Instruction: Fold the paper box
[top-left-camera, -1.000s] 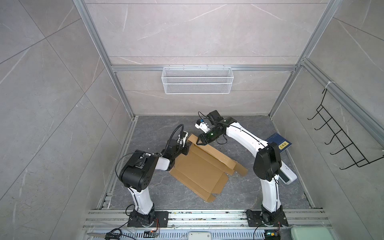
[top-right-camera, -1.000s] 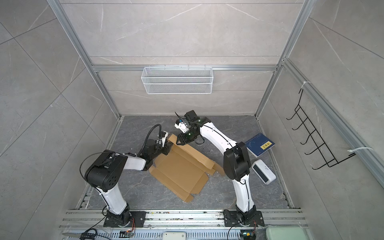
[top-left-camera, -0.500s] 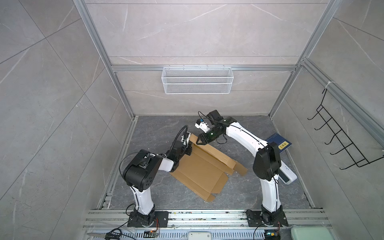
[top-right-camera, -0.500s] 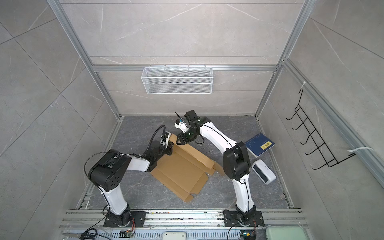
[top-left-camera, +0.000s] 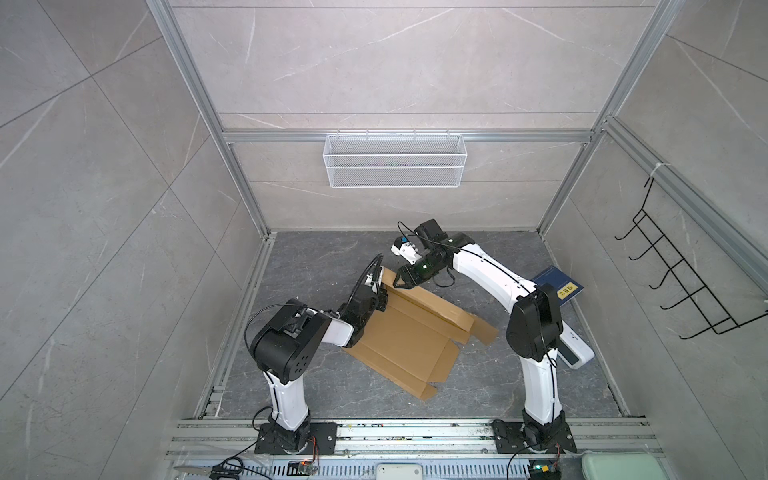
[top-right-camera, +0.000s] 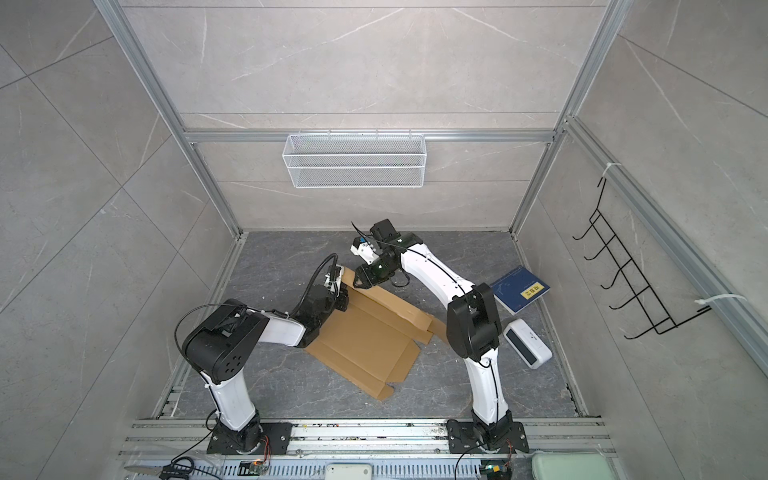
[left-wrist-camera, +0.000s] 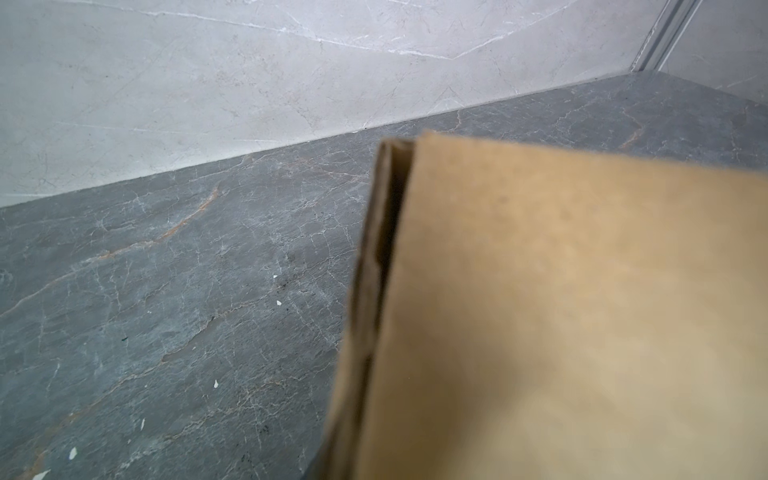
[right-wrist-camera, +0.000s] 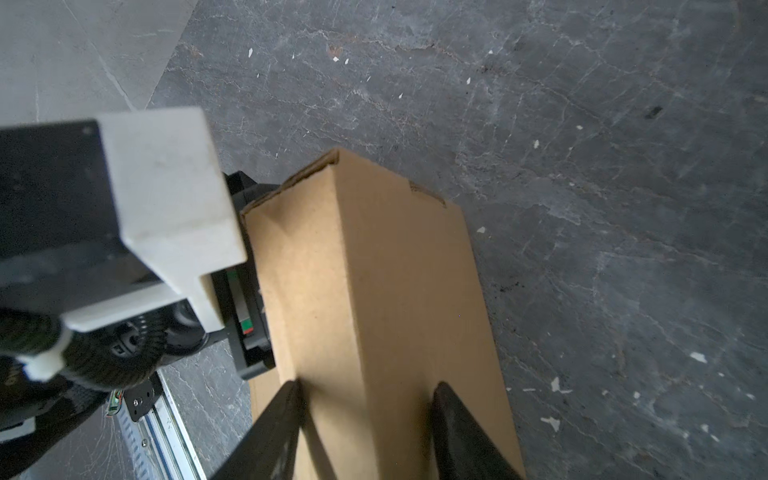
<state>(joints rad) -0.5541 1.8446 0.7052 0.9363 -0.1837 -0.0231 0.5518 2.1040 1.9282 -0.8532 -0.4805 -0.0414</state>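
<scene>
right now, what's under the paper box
Only the dark grey tabletop shows around the paper box, which lies mostly flat on it; nothing pokes out at its edges. Whatever is beneath the sheet itself is covered.

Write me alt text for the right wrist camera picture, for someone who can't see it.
A raised fold of the brown paper box fills the middle, with the two dark fingers of the right gripper standing apart on either side of it. The left gripper sits against the box's edge, over a dark grey marbled floor.
</scene>
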